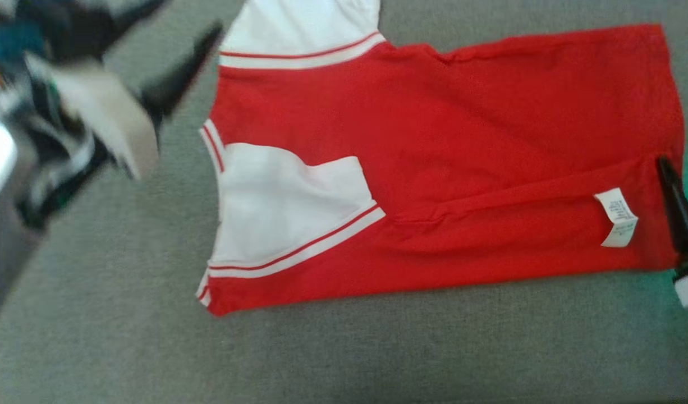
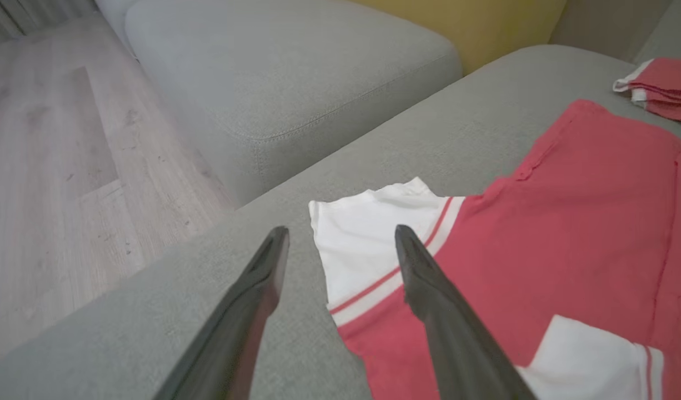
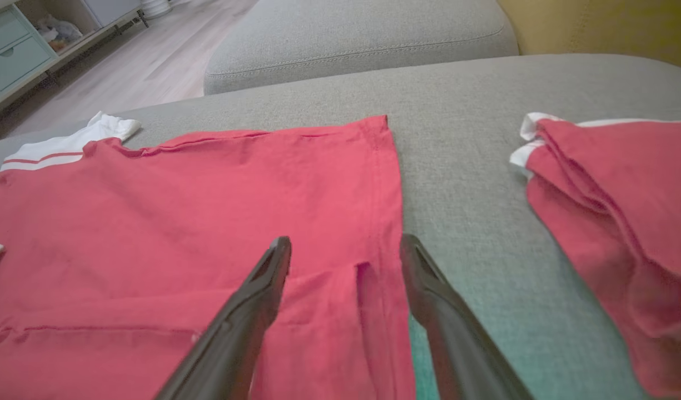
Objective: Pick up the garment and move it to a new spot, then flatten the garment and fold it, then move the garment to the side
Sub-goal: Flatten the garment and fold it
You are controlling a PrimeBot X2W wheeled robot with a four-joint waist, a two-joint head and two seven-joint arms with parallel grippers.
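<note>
Head view: garment (image 1: 445, 168) flat on sofa (image 1: 125, 336) — left gripper (image 2: 340, 236), right gripper (image 3: 345, 244) at opposite ends, fingers apart, empty.

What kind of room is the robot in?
Most likely a living room in a home. A red and white shirt lies on a grey sofa, the floor is pale wood, and there is a low cabinet with drawers at the far side.
</note>
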